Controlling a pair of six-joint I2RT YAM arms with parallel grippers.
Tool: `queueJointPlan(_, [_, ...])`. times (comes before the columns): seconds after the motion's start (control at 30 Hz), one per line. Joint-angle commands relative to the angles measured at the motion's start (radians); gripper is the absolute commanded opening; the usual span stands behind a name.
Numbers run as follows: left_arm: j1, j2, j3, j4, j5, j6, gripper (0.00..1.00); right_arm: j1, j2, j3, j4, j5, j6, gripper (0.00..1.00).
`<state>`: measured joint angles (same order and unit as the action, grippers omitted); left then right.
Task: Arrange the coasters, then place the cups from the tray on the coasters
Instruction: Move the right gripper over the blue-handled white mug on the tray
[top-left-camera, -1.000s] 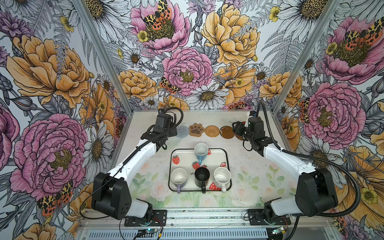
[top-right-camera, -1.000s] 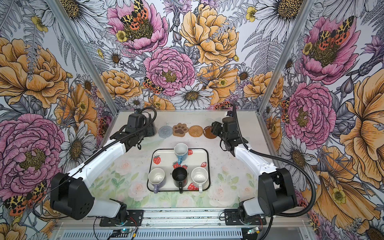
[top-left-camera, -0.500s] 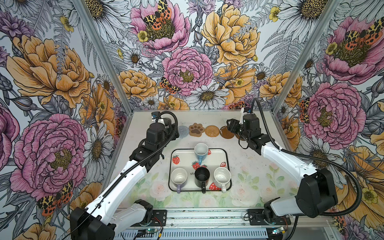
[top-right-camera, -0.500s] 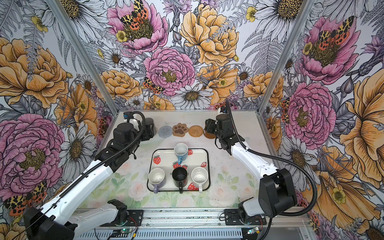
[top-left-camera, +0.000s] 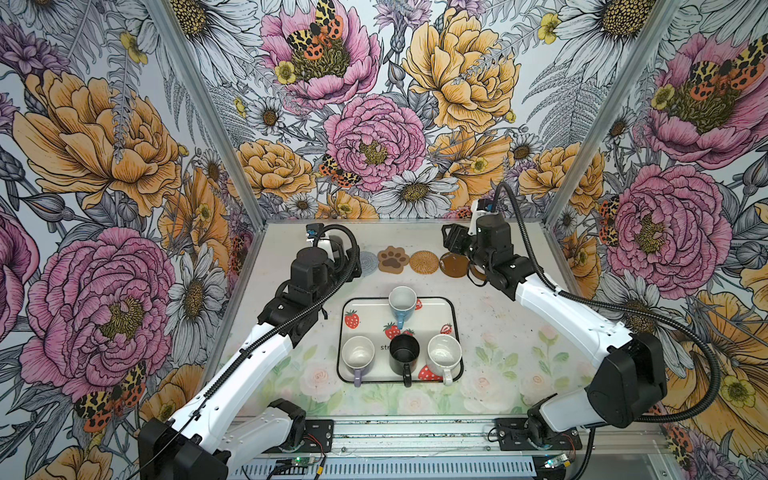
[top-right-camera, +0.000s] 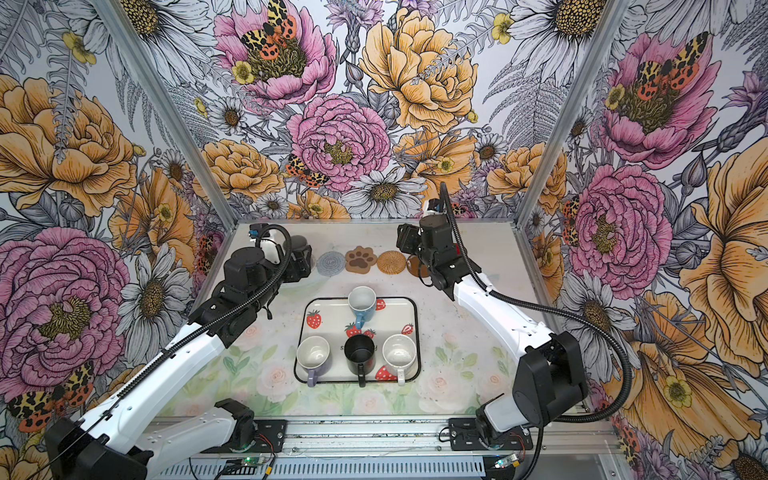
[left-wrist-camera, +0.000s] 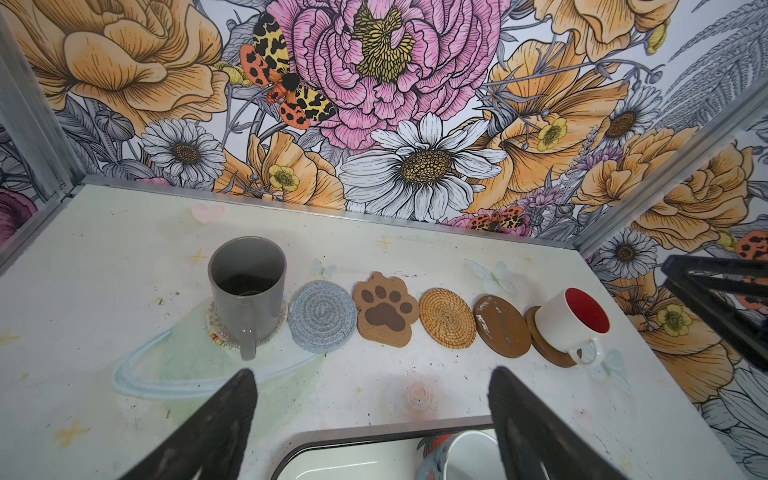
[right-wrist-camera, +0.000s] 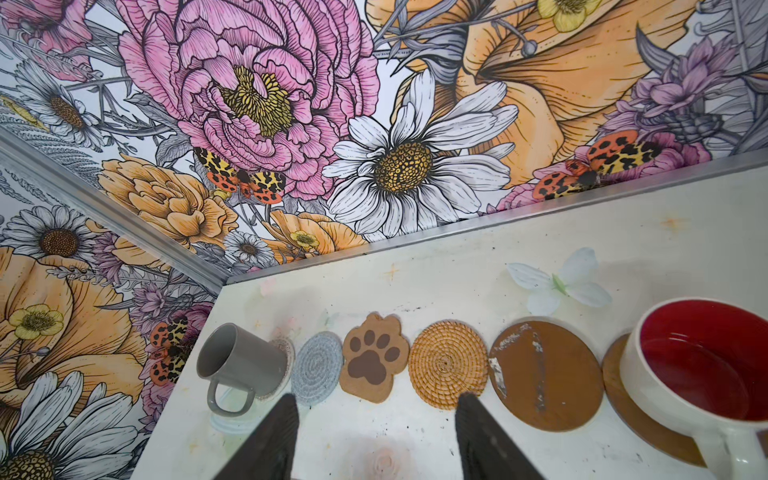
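Note:
Several coasters lie in a row along the back: a grey woven round (left-wrist-camera: 322, 316), a tan paw (left-wrist-camera: 385, 309), a rattan round (left-wrist-camera: 447, 318) and a bare dark brown round (left-wrist-camera: 503, 326). The tall grey cup (left-wrist-camera: 247, 286) stands on a pale woven coaster (left-wrist-camera: 214, 328) at the left end. At the right end the white cup with red inside (left-wrist-camera: 571, 320) sits on a second brown round (left-wrist-camera: 548, 351). The tray (top-left-camera: 452, 307) holds the light blue (top-left-camera: 402, 300), lavender (top-left-camera: 358, 353), black (top-left-camera: 404, 351) and speckled white (top-left-camera: 444, 353) cups. My left gripper (left-wrist-camera: 372, 374) and right gripper (right-wrist-camera: 377, 399) are open and empty, short of the row.
The back wall and both side walls, with their metal corner posts, stand close behind the row of coasters. My right arm (top-left-camera: 552, 303) covers the white cup in both top views. A strip of table lies between the row and the tray.
My left gripper has opened wider and drawn back from the grey cup toward the tray. The right gripper has backed off and risen a little from the white cup. Cups and coasters have stayed put.

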<state>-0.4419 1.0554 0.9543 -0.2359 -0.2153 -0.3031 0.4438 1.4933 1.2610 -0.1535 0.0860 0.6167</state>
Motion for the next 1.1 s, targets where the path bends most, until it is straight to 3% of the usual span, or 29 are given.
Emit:
queueJointPlan(0.0, [0.01, -0.006, -0.012, 0.029, 0.035, 0.029, 0.89, 0.007, 0.035, 0.039, -0.032, 0.023, -0.006, 0.63])
queueJointPlan(0.3, [0.027, 0.013, 0.011, 0.046, 0.041, 0.006, 0.92, 0.009, 0.029, 0.046, -0.066, 0.03, -0.031, 0.63])
queueJointPlan(0.5, [0.018, 0.028, 0.012, 0.058, 0.07, -0.022, 0.93, 0.01, -0.063, 0.008, -0.122, 0.051, -0.068, 0.64])
queueJointPlan(0.8, [-0.018, 0.033, -0.035, 0.1, 0.06, -0.061, 0.93, 0.015, -0.169, -0.037, -0.238, -0.014, -0.133, 0.65])
queueJointPlan(1.07, [-0.058, 0.007, -0.059, 0.087, -0.023, -0.063, 0.94, 0.081, -0.297, -0.131, -0.256, -0.003, -0.156, 0.67])
